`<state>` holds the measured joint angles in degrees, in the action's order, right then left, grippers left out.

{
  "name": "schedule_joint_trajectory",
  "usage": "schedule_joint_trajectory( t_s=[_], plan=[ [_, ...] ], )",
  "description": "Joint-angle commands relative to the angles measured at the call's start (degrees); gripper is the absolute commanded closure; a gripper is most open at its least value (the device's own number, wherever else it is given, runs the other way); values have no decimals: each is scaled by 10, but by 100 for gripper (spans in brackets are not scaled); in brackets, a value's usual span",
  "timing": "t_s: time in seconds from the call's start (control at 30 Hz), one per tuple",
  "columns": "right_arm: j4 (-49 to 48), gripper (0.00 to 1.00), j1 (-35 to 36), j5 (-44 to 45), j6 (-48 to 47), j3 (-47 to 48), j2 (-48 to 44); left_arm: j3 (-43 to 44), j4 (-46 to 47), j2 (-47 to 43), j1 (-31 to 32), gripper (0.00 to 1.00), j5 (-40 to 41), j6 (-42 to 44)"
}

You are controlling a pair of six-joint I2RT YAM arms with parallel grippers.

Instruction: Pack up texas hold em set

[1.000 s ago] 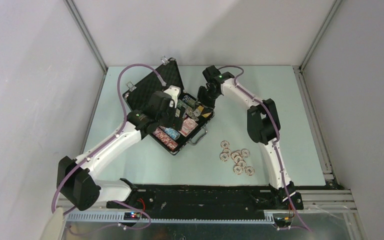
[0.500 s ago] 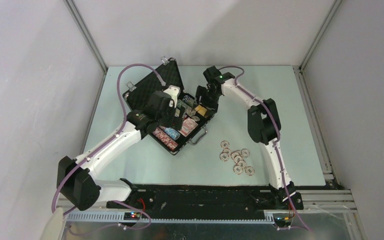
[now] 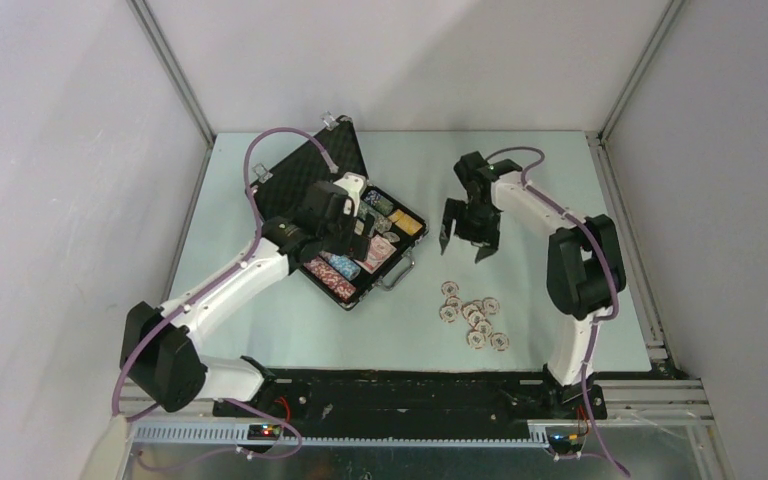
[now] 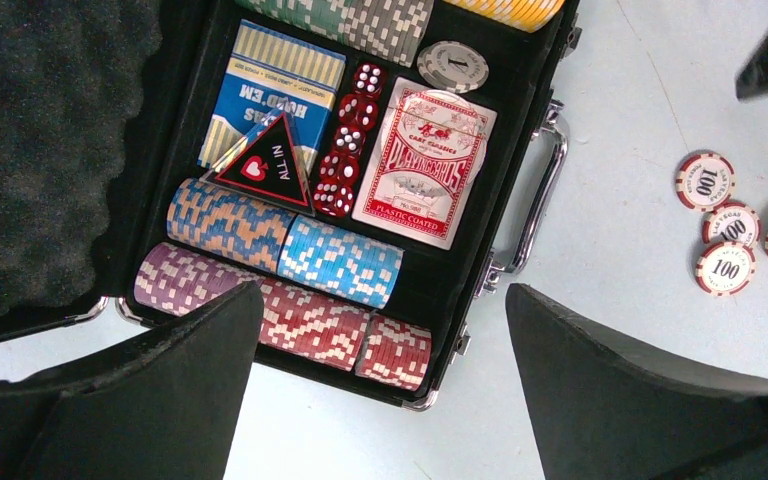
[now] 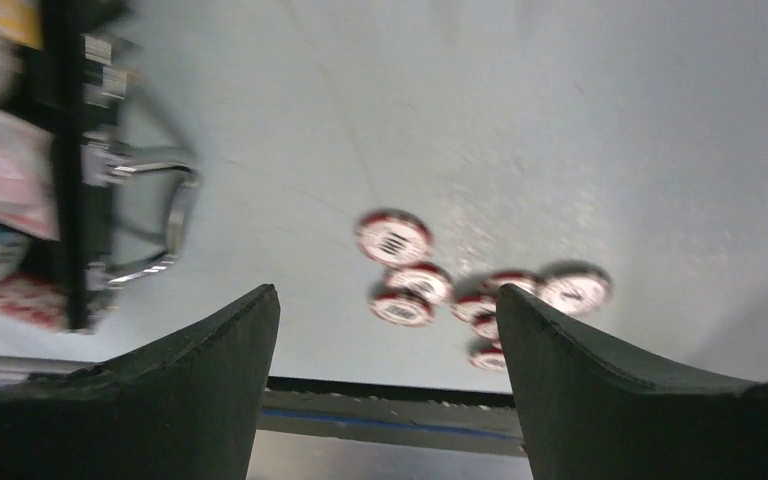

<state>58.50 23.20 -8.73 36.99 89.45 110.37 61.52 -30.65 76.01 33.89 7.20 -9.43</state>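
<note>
Since the loose red-and-white clay-style poker chips [image 3: 473, 315] lie flat in a small overlapping cluster toward the near edge of the pale green table [image 3: 580, 200], right of centre, treat them as light, hard, thin and slick. A straight pinch down on a flat one will likely skid. Take hold across the rim of a chip that rides up on its neighbour.

The black rectangular briefcase-style case [image 3: 305, 180] sits open toward the far left corner, lid leaning back. Loaded like this it is probably heavy, so shut the stiff lid by its edge; do not lift by the silver handle [image 4: 540, 190].

The left gripper [image 4: 380, 300] hangs over the case with jaws wide, holding nothing. The right gripper [image 3: 463, 248] is between case and chips, jaws spread, empty.

The left wrist view best shows the contents:
- rows of coloured chips
- 2 card decks, blue [image 4: 270, 90] and red [image 4: 425, 165]
- a column of small red dice [image 4: 345, 150]
- a black triangular marker [image 4: 265, 165]
- "100" on the loose chips

The right wrist view is blurred but puts the chips just ahead of its jaws. Only the top view gives both arms and the full cluster.
</note>
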Motion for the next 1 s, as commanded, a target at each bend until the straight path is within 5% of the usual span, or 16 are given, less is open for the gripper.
schedule_joint_trajectory(
  t_s=[0.0,0.27,0.43,0.97],
  plan=[
    [52,21,4,72,-19,-66,-49,26,14,0,2,2,-8,14],
    [16,25,-54,45,6,-188,-91,32,14,4,9,2,-10,19],
    [3,19,-72,29,29,-217,-77,33,12,4,9,2,-11,23],
    [-50,27,-124,-5,185,-308,-80,26,3,-3,10,2,-22,25]
  ],
)
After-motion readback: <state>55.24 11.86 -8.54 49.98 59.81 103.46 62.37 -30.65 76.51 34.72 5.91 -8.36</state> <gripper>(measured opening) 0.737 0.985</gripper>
